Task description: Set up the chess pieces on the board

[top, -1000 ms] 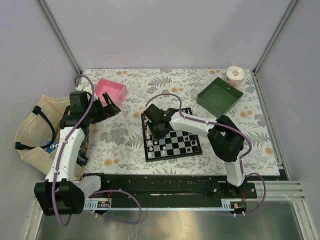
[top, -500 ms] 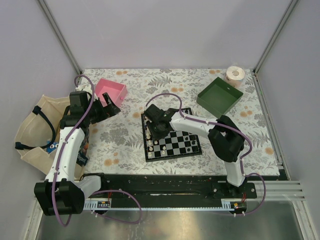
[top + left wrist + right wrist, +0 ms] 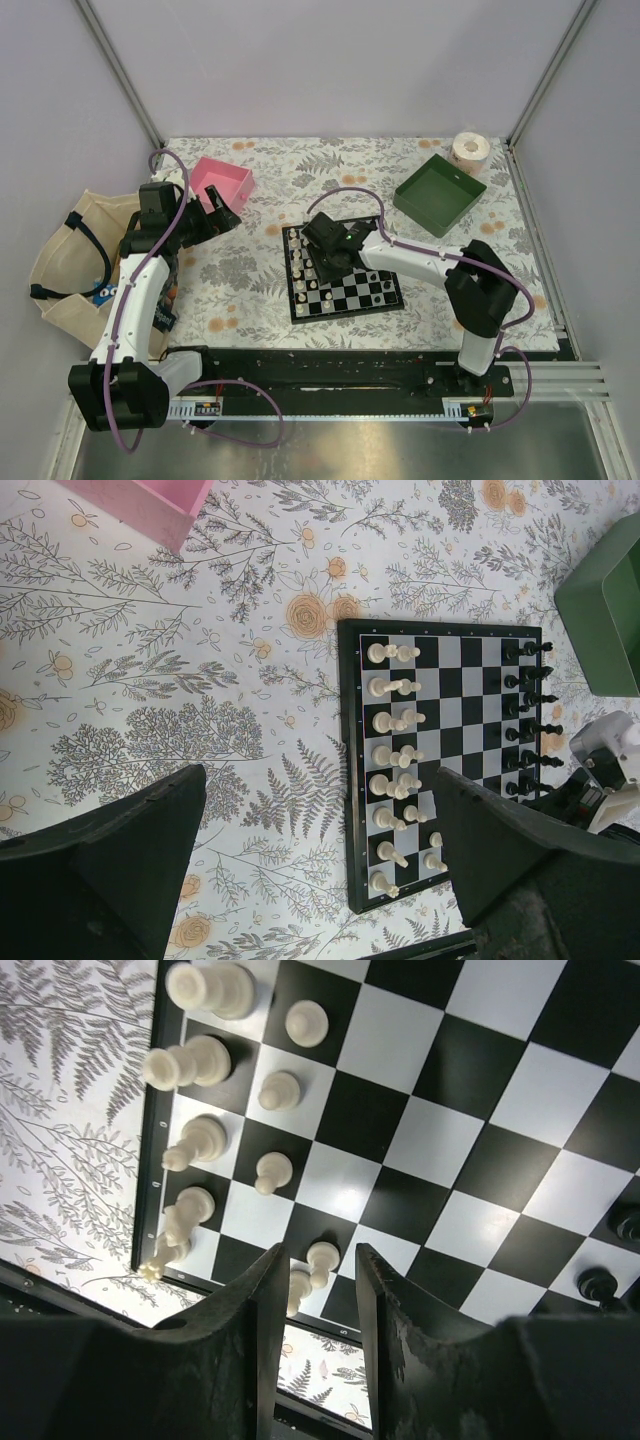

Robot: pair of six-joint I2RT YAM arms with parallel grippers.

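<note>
The chequered board [image 3: 297, 312] lies mid-table. Cream-white pieces [image 3: 305, 283] stand in two files on its left side and black pieces [image 3: 386, 285] on its right. In the left wrist view the board [image 3: 346, 780] shows white pieces [image 3: 392, 723] and black pieces [image 3: 527, 700]. My right gripper [image 3: 333, 248] hovers over the board's far left part. In the right wrist view it [image 3: 315, 1295] is open by a narrow gap, with a white pawn [image 3: 322, 1256] standing on the board [image 3: 440, 1140] between the fingers, untouched. My left gripper [image 3: 222, 214] is wide open and empty [image 3: 320, 870] beside the pink tray.
A pink tray [image 3: 225, 180] stands at the back left and a green tray [image 3: 438, 192] at the back right, also in the left wrist view [image 3: 605, 610]. A tape roll [image 3: 469, 148] sits in the far right corner. A cloth bag [image 3: 60, 265] lies off the left edge.
My right gripper has shifted slightly to the right over the board, and its elbow has swung out to the right. The left arm has not moved.
</note>
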